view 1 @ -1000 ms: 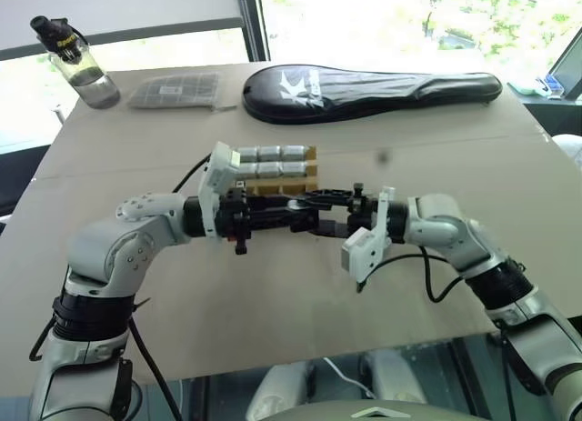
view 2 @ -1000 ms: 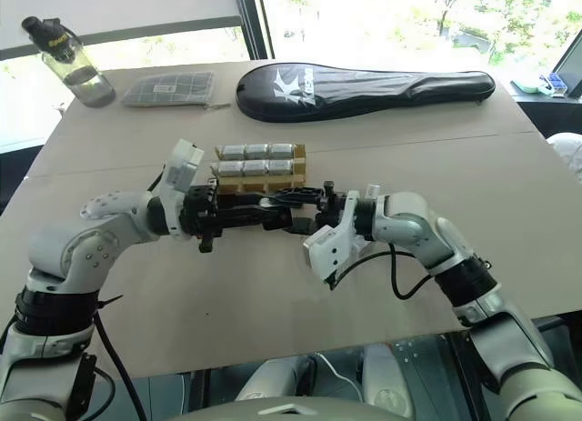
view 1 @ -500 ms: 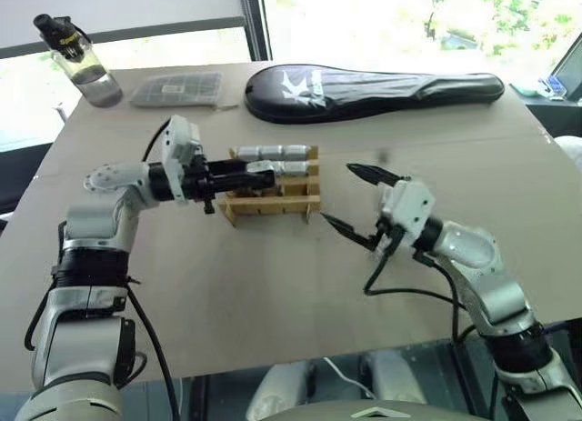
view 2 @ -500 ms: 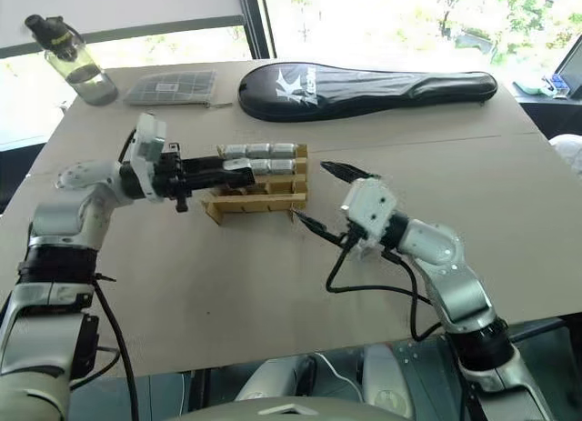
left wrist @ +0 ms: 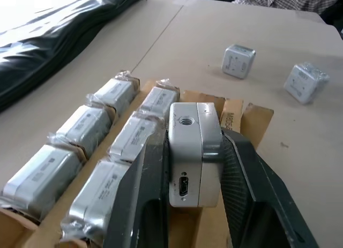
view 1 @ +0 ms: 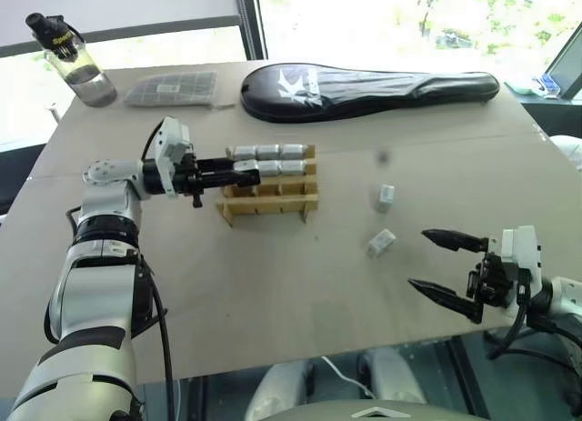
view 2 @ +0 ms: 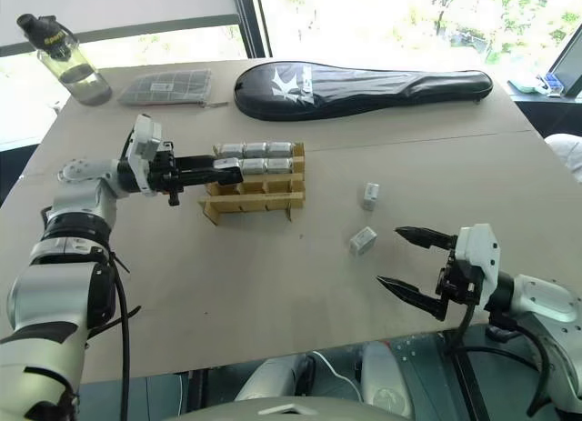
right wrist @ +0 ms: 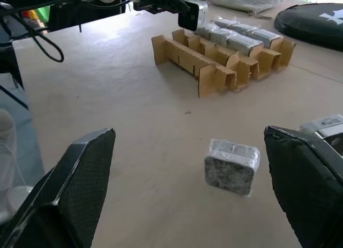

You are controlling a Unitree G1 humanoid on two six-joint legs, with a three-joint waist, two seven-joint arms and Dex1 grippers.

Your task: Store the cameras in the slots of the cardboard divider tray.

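My left end effector (view 1: 244, 170) clenched on camera (left wrist: 194, 151), hanging over second row of cardboard divider tray (view 1: 270, 203), open slot just below; long axis across rows. My right end effector (view 1: 439, 266) released, near right bench (view 1: 273, 285) edge. Two loose cameras (view 1: 382, 243) lie just left, far side of it.

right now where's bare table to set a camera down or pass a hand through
Bare table lies in front of the cardboard divider tray, reaching the near edge, and between the tray and the two loose cameras. Crowded: the tray's far rows, where the left gripper holds a camera, and the far edge with bottle, grey packet and black case.
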